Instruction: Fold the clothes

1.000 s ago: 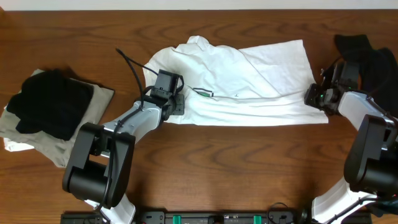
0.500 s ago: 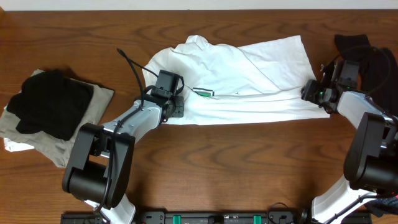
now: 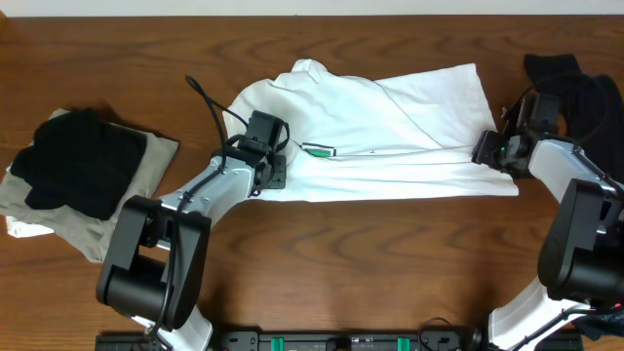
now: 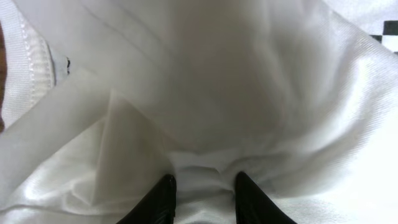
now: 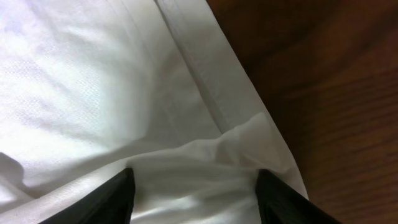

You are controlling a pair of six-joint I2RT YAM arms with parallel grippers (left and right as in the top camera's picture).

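The white T-shirt (image 3: 390, 127) lies spread across the middle of the table, and its small green logo (image 3: 318, 149) shows near the left fold. My left gripper (image 3: 276, 164) sits at the shirt's left edge. In the left wrist view its fingers (image 4: 163, 198) stand close together with a bunched ridge of white cloth (image 4: 204, 180) lying loose between them. My right gripper (image 3: 489, 152) is at the shirt's right hem. Its jaws stand wide apart in the right wrist view, with loose cloth (image 5: 193, 180) lying between them and the hem corner (image 5: 273, 143) on the wood.
A black garment (image 3: 73, 161) is piled on a folded beige one (image 3: 151, 156) at the far left. Another black garment (image 3: 575, 83) lies at the back right, behind the right arm. A dark cable (image 3: 205, 102) loops up from the left arm.
The right gripper's jaws have spread apart at the hem and stayed nearly in place. The shirt's front edge has shifted slightly toward me. The left gripper has edged slightly toward me.
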